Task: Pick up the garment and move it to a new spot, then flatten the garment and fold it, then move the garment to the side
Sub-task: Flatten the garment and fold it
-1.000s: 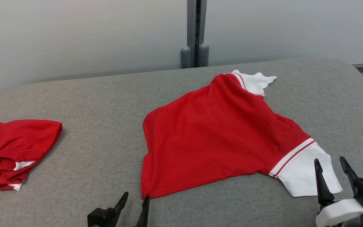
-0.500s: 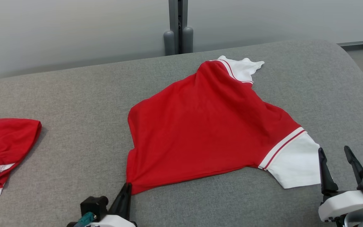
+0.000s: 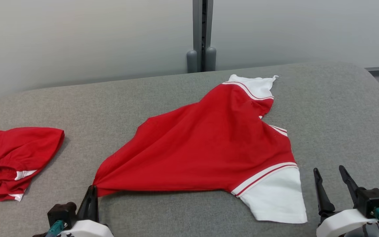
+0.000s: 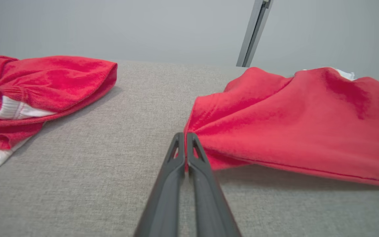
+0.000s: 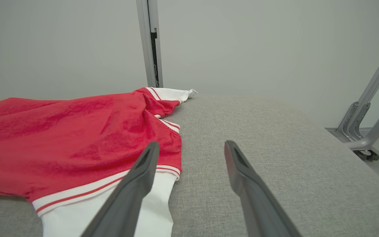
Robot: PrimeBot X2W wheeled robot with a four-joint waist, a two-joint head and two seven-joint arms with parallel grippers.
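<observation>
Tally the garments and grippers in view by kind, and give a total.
Red shirt with white sleeves: 1
Crumpled red garment with white trim: 1
Grippers: 2, the left gripper shut on the shirt's corner, the right gripper open
Total: 4

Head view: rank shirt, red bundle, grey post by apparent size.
Largest: shirt.
Next: red bundle, cut off by the left edge.
Smallest: grey post, though it is farthest from the camera, so it looks smaller.

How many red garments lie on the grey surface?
2: the shirt spread in the middle, its corner pinched by the left pincer, and a bundle at the left edge. Others may be hidden.
</observation>
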